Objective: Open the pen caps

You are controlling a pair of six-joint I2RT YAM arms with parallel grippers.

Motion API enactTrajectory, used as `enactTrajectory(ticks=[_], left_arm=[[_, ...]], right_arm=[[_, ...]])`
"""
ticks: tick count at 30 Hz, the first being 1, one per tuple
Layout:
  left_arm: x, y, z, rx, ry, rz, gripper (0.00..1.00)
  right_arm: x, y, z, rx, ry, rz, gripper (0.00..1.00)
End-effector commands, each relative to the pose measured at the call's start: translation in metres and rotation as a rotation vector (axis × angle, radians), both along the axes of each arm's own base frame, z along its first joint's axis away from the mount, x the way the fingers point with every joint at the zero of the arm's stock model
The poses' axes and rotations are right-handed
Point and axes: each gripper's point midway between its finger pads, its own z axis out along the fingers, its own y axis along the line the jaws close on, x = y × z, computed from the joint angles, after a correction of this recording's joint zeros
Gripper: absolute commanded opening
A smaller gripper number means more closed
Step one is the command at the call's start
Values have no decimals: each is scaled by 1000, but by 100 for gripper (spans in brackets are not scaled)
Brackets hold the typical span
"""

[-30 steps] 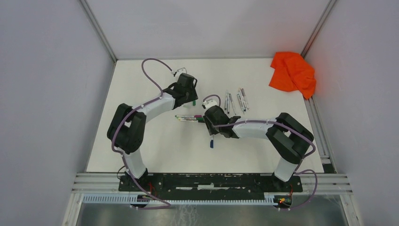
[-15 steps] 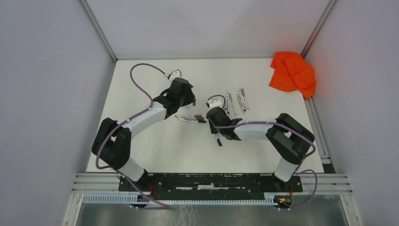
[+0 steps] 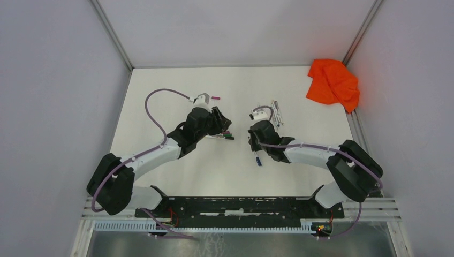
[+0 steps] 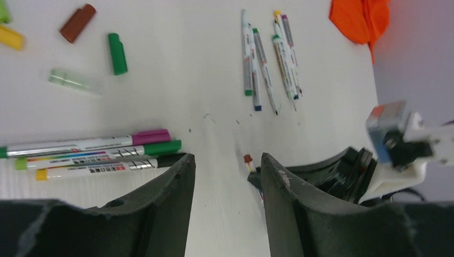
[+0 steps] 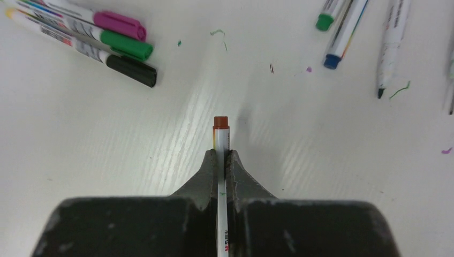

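Observation:
My right gripper (image 5: pixel 220 155) is shut on a thin white pen (image 5: pixel 221 187); the pen's dark red end (image 5: pixel 220 122) sticks out past the fingertips. In the top view this gripper (image 3: pixel 255 145) sits mid-table and the pen's blue end (image 3: pixel 258 161) pokes out below it. My left gripper (image 4: pixel 225 166) is open and empty, just left of that red end (image 4: pixel 247 159). Three capped pens lie to the left, with magenta (image 4: pixel 151 137), green (image 4: pixel 160 147) and black (image 4: pixel 170 158) pen caps. Loose pen caps lie beyond: dark red (image 4: pixel 77 23), green (image 4: pixel 117 53), yellow (image 4: pixel 10 37).
Several uncapped pens (image 3: pixel 270 113) lie in a row behind the right gripper. A crumpled orange cloth (image 3: pixel 333 81) sits at the back right corner. A clear tube-like piece (image 4: pixel 72 80) lies near the loose caps. Grey walls close in the white table (image 3: pixel 176 171).
The right gripper has shut on the pen and shifted right with it. The left arm has swung down and right, bringing its open gripper over the capped pens toward the right gripper.

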Motion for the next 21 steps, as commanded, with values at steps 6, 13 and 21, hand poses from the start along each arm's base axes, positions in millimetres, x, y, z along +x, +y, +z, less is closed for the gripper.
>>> enactTrajectory(ticks=[6, 13, 21], left_arm=[[-60, -48, 53, -307, -215, -356, 55], [-86, -82, 44, -293, -234, -521, 55], [-89, -102, 20, -245, -196, -549, 55]], right_arm=[[37, 12, 110, 340, -238, 43, 0], [49, 20, 141, 471, -288, 50, 0], [51, 32, 166, 552, -310, 71, 0]])
